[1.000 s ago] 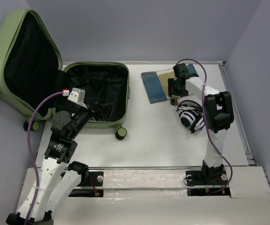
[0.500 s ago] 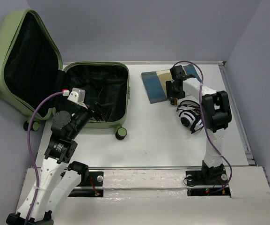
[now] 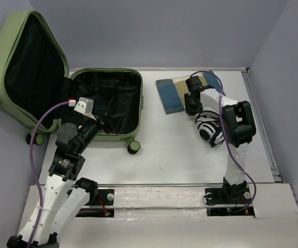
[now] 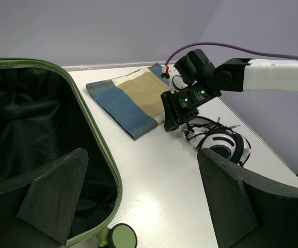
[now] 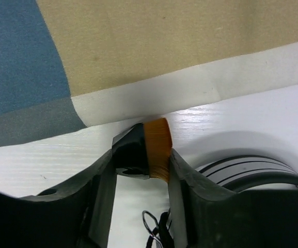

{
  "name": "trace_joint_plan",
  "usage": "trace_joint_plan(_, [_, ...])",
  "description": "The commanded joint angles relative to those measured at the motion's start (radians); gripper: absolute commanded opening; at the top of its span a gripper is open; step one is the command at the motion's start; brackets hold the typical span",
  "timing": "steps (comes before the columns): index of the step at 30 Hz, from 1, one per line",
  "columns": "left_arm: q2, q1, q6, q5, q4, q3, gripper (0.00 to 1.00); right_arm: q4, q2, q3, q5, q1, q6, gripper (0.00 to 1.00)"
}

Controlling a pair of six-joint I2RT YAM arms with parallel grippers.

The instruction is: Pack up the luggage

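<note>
Between folded cloth (image 5: 164, 41) and headphones (image 5: 241, 173), right fingers (image 5: 99, 196) pinch an orange-black block (image 5: 154, 150).

**Count by kind, as seen across the table**

Suitcase: one, the luggage (image 3: 140, 101), with three wheels (image 3: 133, 147) showing.
Folded cloth (image 3: 170, 95): one, banded blue, tan and white.
Headphones (image 3: 208, 129): one pair, striped black and white.
Small black-and-orange piece (image 5: 149, 150): one.
Robot arms: two, left arm (image 3: 61, 165) and right arm (image 3: 236, 129).
Grippers: two, left gripper (image 4: 141, 155) and right gripper (image 5: 142, 155), two fingers each.
White table (image 3: 164, 155): one.
</note>
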Motion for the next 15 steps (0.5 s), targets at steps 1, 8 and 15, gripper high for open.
trace_joint_plan(1, [-0.012,-0.002,-0.004,0.020,0.037,0.045,0.99,0.011,-0.066,0.033,0.028,0.042,-0.002,0.38])
trace_joint_plan(8, [-0.013,-0.002,-0.004,0.021,0.039,0.045,0.99,0.038,-0.146,0.215,-0.017,0.180,-0.038,0.37])
trace_joint_plan(15, [-0.015,0.001,-0.004,0.017,0.039,0.045,0.99,0.034,0.016,0.643,-0.282,0.423,-0.002,0.55])
